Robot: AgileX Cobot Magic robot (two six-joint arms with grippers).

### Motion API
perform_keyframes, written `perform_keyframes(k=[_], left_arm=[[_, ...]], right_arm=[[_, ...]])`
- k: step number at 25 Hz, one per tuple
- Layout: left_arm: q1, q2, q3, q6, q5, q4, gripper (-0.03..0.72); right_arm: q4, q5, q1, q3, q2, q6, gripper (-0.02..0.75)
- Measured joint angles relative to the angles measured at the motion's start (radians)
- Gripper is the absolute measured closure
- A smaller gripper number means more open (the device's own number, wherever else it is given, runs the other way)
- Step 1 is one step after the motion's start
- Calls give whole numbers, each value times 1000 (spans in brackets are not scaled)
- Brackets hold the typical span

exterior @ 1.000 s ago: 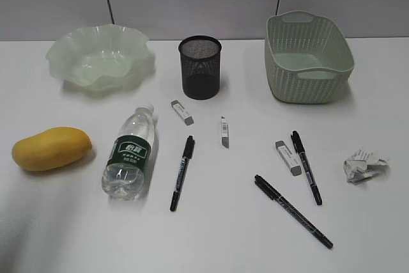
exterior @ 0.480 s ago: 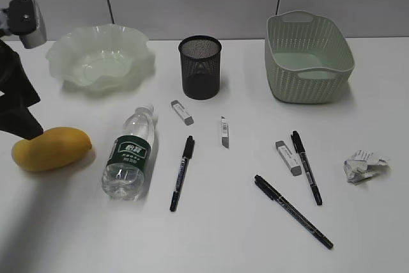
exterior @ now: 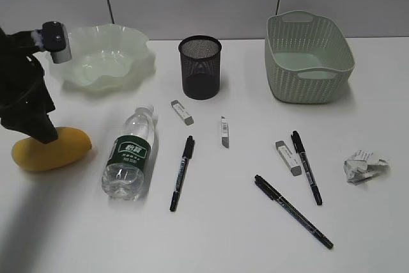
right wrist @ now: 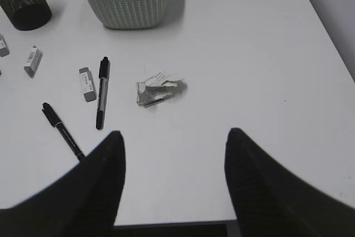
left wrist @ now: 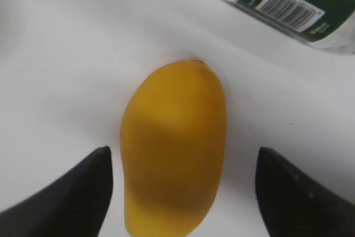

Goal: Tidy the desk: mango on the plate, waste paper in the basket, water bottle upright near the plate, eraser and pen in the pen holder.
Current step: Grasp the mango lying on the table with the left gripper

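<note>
The yellow-orange mango (exterior: pixel 61 149) lies at the desk's (exterior: pixel 211 234) left edge. My left gripper (exterior: pixel 39 133) is open right above it; in the left wrist view the mango (left wrist: pixel 175 148) lies between the two spread fingers (left wrist: pixel 183 178), untouched. The ruffled green plate (exterior: pixel 102 55) is behind it. The water bottle (exterior: pixel 130 155) lies on its side beside the mango. The black mesh pen holder (exterior: pixel 200 67) and green basket (exterior: pixel 308 57) stand at the back. The waste paper (exterior: pixel 365 166) lies at the right and also shows in the right wrist view (right wrist: pixel 158 89). My right gripper (right wrist: pixel 175 142) is open and empty, out of the exterior view.
Three black pens (exterior: pixel 182 172) (exterior: pixel 306 166) (exterior: pixel 293 211) and three erasers (exterior: pixel 182 112) (exterior: pixel 224 132) (exterior: pixel 287 157) lie across the desk's middle. The right wrist view shows the desk's front edge (right wrist: pixel 177 223) just under my right gripper.
My left arm came in from the left edge and moved down and right over the mango. Nothing else has moved.
</note>
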Motion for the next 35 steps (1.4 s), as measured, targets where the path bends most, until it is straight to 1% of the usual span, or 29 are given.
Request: perform_keyframes(k=[6,10,13,26,35], left_arm=[[0,60,-4,-5,-37,34,78],[0,98,-11,-72,-61,96,76],[-2,129,-13,-91,-71,135,77],[-2,145,-20,-101,-76,134,81],[-2,149,-24,-120,-59,127,97]], right_arm=[[0,0,0,0,0,0,279],[0,0,0,0,0,0,279],[0,0,0,0,0,0,279],[0,0,0,0,0,0,279],[0,0,0,0,0,0,279]])
